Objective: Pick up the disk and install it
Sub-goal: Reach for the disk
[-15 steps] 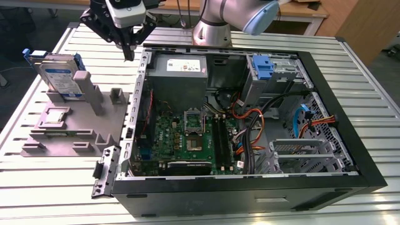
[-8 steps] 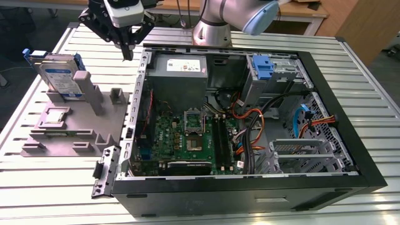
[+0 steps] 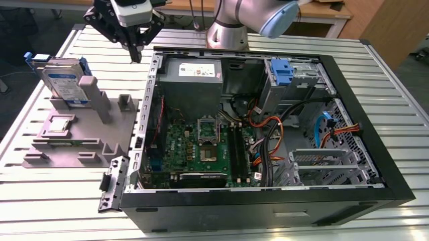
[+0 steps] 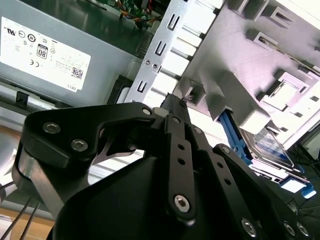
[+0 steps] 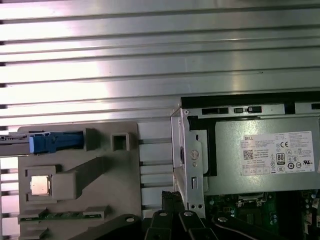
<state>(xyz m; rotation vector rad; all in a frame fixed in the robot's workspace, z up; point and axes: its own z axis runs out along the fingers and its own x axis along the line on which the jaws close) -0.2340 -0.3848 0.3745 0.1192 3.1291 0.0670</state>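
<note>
Presently the gripper [image 3: 136, 56] hangs closed on nothing beside the case wall [image 3: 155, 70], while the disk [image 3: 64, 80] stands upright in its grey holder [image 3: 80, 143] at eight o'clock from it in the exterior view, so approaching unopened could topple it.

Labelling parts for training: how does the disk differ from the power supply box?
The disk stands on edge in the grey stand outside the case; the power supply box sits inside it. The disk is far smaller and thinner than the box. The disk wears a blue frame; the box has none. Both are grey with labels.
</note>
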